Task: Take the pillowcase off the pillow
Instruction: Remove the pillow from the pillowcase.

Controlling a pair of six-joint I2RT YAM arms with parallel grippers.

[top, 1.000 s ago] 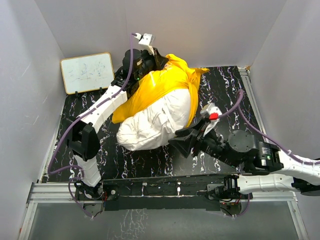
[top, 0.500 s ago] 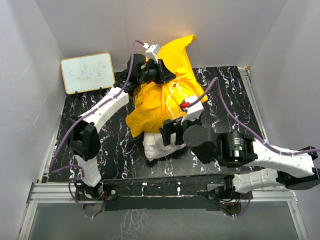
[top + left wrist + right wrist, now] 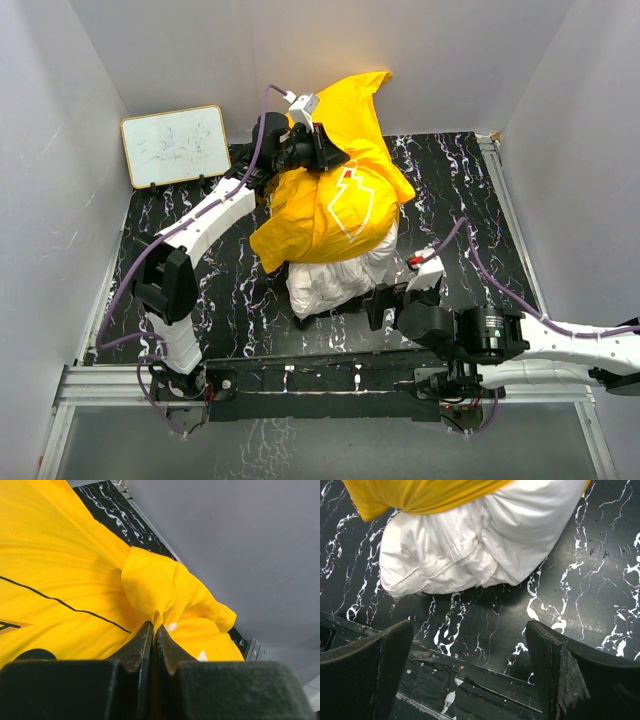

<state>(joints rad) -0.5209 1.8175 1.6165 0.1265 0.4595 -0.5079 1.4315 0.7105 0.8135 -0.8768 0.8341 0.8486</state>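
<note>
From above, the one pillowcase (image 3: 335, 195) is a bright yellow thin sack with a white printed outline on its front. It is lifted at the back of the black marbled table (image 3: 460, 190), and one corner of it points up against the rear wall. It covers the upper part of the single pillow (image 3: 338, 280), whose plump, wrinkled white lower end bulges out below the yellow hem and rests on the table near the middle front. One whiteboard (image 3: 175, 145) leans at the back left. Two arms are in view. The left gripper (image 3: 325, 155) sits at the top of the case with yellow cloth bunched around it, and the right gripper (image 3: 385, 305) is low, just beside the pillow's near right corner. In the left wrist view, the two dark fingers (image 3: 135, 650) are pressed together, pinching a gathered fold of the yellow fabric (image 3: 75, 580), which carries a thin black line. In the right wrist view, the jaws stand wide apart and hold nothing. One finger shows at each lower corner, and the bare table lies between them. The white pillow (image 3: 485, 545) lies beyond them, apart from both, under the yellow hem (image 3: 420, 495).
</note>
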